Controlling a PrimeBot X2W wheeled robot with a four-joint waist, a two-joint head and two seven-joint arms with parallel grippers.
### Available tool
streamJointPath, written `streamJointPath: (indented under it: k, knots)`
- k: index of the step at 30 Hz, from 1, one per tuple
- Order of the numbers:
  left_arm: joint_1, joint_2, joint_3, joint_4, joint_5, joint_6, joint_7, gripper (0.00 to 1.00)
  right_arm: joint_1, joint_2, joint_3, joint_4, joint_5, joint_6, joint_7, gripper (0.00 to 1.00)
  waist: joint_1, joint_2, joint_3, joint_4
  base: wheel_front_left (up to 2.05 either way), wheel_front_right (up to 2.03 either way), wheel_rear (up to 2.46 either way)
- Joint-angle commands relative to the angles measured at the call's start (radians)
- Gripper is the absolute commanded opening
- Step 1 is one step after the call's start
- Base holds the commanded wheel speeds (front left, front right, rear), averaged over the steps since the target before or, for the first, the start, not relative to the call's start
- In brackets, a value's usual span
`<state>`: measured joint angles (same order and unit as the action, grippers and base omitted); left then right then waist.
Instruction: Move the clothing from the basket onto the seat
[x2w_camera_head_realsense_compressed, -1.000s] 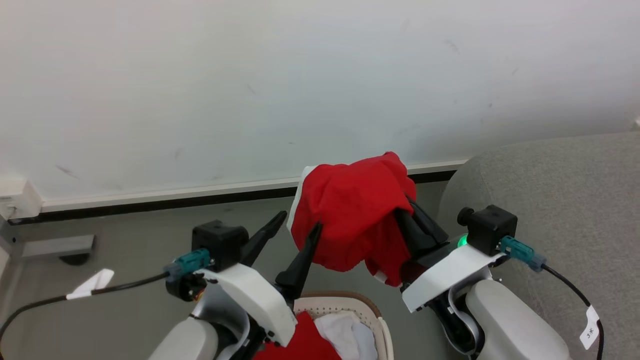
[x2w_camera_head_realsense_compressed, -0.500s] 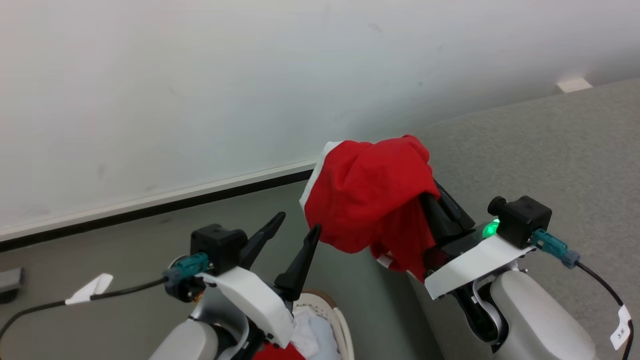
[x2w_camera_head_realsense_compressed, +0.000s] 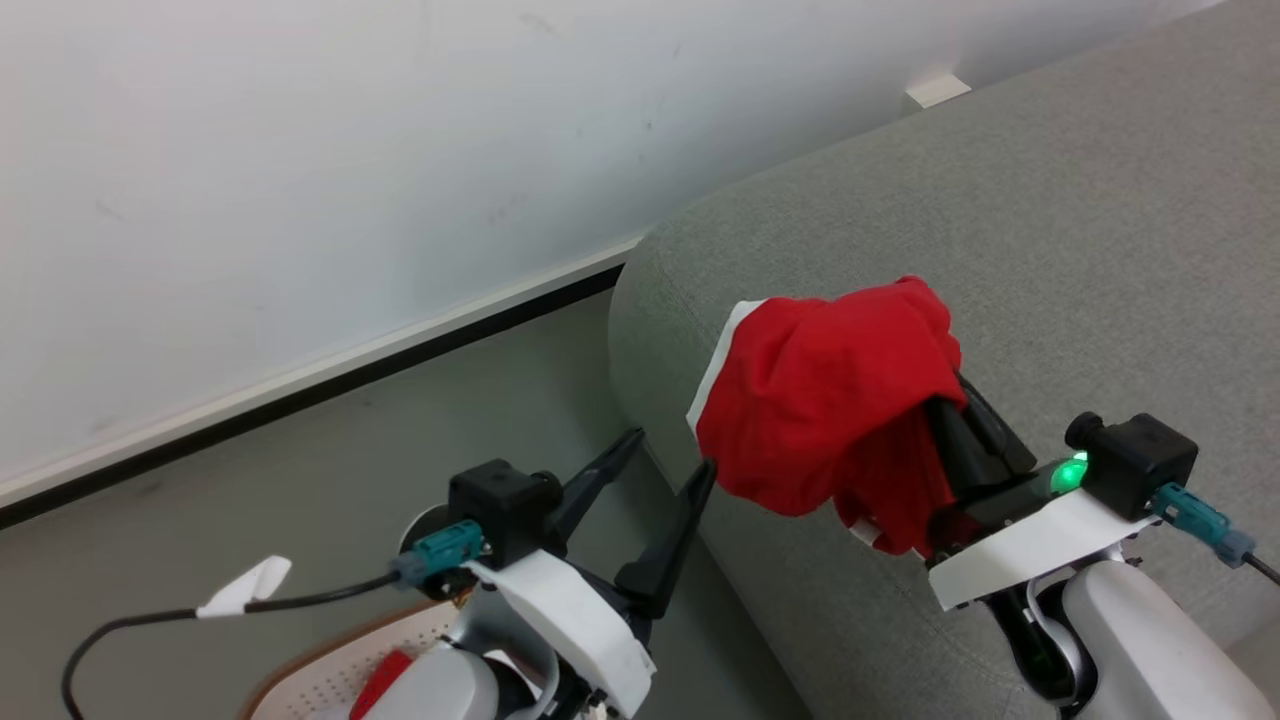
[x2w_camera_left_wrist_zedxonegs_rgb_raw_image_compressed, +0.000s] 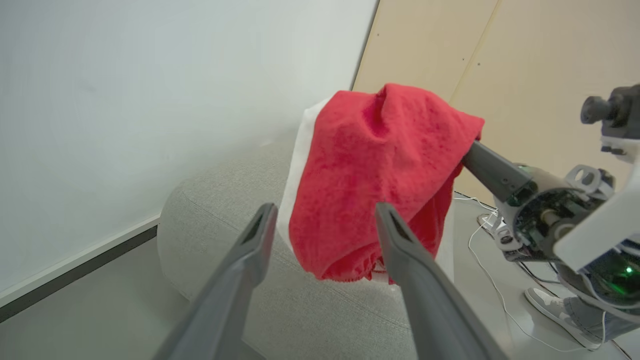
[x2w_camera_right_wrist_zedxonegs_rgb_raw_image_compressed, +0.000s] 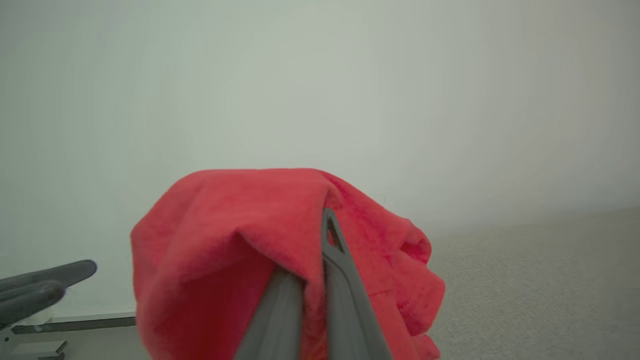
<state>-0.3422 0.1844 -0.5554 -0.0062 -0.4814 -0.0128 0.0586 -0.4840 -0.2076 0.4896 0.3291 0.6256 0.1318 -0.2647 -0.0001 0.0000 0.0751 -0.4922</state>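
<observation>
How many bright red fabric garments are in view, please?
2: one red garment in the shut right hand over the grey woven seat; one red piece in the cream perforated basket. The left arm may hide more.

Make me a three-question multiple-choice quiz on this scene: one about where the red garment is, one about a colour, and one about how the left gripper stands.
1. Where is the red garment?
A. Folded on a shelf.
B. Hanging from the right gripper, over a corner of the grey seat.
C. Spread flat on a table.

2. What colour is the trim along its edge?
A. Black.
B. Yellow.
C. White.

3. How does the left gripper stand?
A. Open, holding nothing.
B. Shut on the garment.
C. Shut and empty.

Answers:
1 B: the head view shows it draped from the shut right gripper, with the seat behind and below it.
2 C: a white band runs down the garment's left side.
3 A: its two fingers stand wide apart and grip nothing.
</observation>
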Motion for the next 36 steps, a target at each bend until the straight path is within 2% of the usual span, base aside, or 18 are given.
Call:
streamJointPath:
  k: [1, 6, 10, 12, 17, 23, 28, 29, 31, 32, 33, 36]
  knots:
    - [-0.014, 0.002, -0.005, 0.002, 0.019, -0.005, -0.003, 1.0, 0.004, -0.007, -0.017, -0.011, 0.003, -0.002, 0.0, 0.0, 0.0001, 0.0, 0.028, -0.008, 0.0, 0.0, 0.0]
    - [-0.08, -0.001, -0.039, -0.012, 0.055, -0.024, 0.01, 1.0, -0.049, -0.021, -0.14, -0.022, -0.015, -0.002, 0.0, 0.0, 0.0001, 0.0, 0.149, 0.039, 0.0, 0.0, 0.0]
    - [-0.163, -0.005, -0.061, -0.011, 0.083, -0.05, 0.022, 1.0, -0.149, -0.05, -0.283, 0.024, -0.057, -0.002, 0.0, 0.0, 0.0001, 0.0, 0.281, 0.107, 0.0, 0.0, 0.0]
    - [-0.183, -0.005, -0.066, -0.01, 0.086, -0.055, 0.024, 1.0, -0.181, -0.056, -0.316, 0.042, -0.064, -0.002, 0.0, 0.0, 0.0001, 0.0, 0.314, 0.124, 0.0, 0.0, 0.0]
    - [-0.324, -0.02, -0.103, -0.015, 0.118, -0.086, 0.037, 1.0, -0.404, -0.146, -0.517, 0.174, -0.143, -0.002, 0.01, 0.0, 0.0001, 0.0, 0.516, 0.226, 0.0, 0.0, 0.0]
    - [-0.457, -0.043, -0.147, 0.007, 0.128, -0.108, 0.005, 1.0, -0.651, -0.248, -0.717, 0.348, -0.319, -0.002, 0.052, 0.0, 0.0001, 0.0, 0.685, 0.33, 0.0, 0.0, 0.0]
    - [-0.506, -0.057, -0.184, 0.052, 0.132, -0.113, -0.044, 1.0, -0.739, -0.255, -0.888, 0.486, -0.494, -0.002, 0.041, 0.0, 0.0001, 0.0, 0.733, 0.394, 0.0, 0.0, 0.0]
    - [-0.509, -0.06, -0.191, 0.061, 0.133, -0.114, -0.054, 1.0, -0.745, -0.247, -0.922, 0.511, -0.523, -0.002, 0.036, 0.06, 0.0001, 0.0, 0.736, 0.403, 0.0, 0.0, 0.0]
    - [-0.512, -0.065, -0.201, 0.08, 0.122, -0.115, -0.068, 1.0, -0.74, -0.226, -0.978, 0.548, -0.587, -0.002, 0.023, 0.47, 0.0001, 0.0, 0.733, 0.411, 0.0, 0.0, 0.0]
    - [-0.514, -0.063, -0.202, 0.087, 0.118, -0.115, -0.073, 1.0, -0.731, -0.214, -0.997, 0.56, -0.622, -0.002, 0.019, 0.9, 0.0001, 0.0, 0.729, 0.411, 0.0, 0.0, 0.0]
    - [-0.514, -0.059, -0.201, 0.095, 0.114, -0.115, -0.079, 1.0, -0.721, -0.2, -1.009, 0.568, -0.652, -0.002, 0.013, 1.0, 0.0001, 0.0, 0.722, 0.407, 0.0, 0.0, 0.0]
    - [-0.504, -0.043, -0.189, 0.114, 0.108, -0.11, -0.088, 1.0, -0.694, -0.153, -1.014, 0.568, -0.72, -0.002, 0.005, 1.0, 0.0001, 0.0, 0.695, 0.384, 0.0, 0.0, 0.0]
